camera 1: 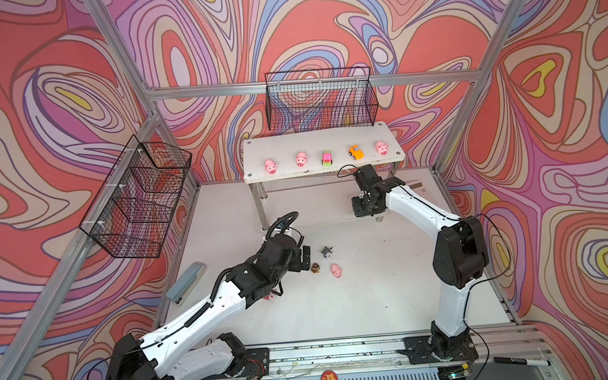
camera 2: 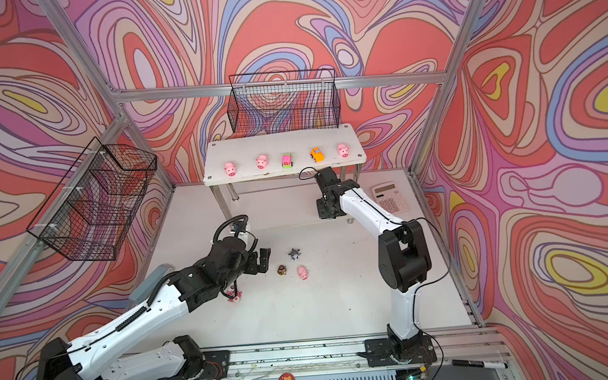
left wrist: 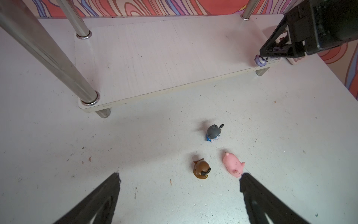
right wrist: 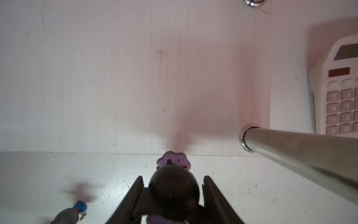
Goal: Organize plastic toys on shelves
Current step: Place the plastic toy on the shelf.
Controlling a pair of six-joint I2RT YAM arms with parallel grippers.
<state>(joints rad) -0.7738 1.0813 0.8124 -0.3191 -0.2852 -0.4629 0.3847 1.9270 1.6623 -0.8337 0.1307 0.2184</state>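
Note:
The shelves' top board [camera 1: 314,139] carries three pink pigs [camera 1: 270,166] [camera 1: 301,159] [camera 1: 381,147], a pink-green car [camera 1: 326,158] and an orange car [camera 1: 355,152]. My right gripper [right wrist: 173,177] is shut on a dark figurine [right wrist: 173,189] with a purple base, held at the front edge of the lower board [right wrist: 135,77] beside a chrome leg [right wrist: 300,147]. On the table lie a grey figure [left wrist: 213,132], a brown figure [left wrist: 202,169] and a pink pig [left wrist: 232,164]. Just short of them my left gripper [left wrist: 179,175] stands open and empty. A small pink toy [camera 2: 235,296] lies under the left arm.
A grey stapler [camera 1: 186,283] lies at the table's left edge and a pink-keyed calculator [camera 2: 389,196] right of the shelves. Black wire baskets hang on the back wall [camera 1: 320,101] and the left wall [camera 1: 140,197]. A black marker [camera 1: 521,361] rests on the front rail.

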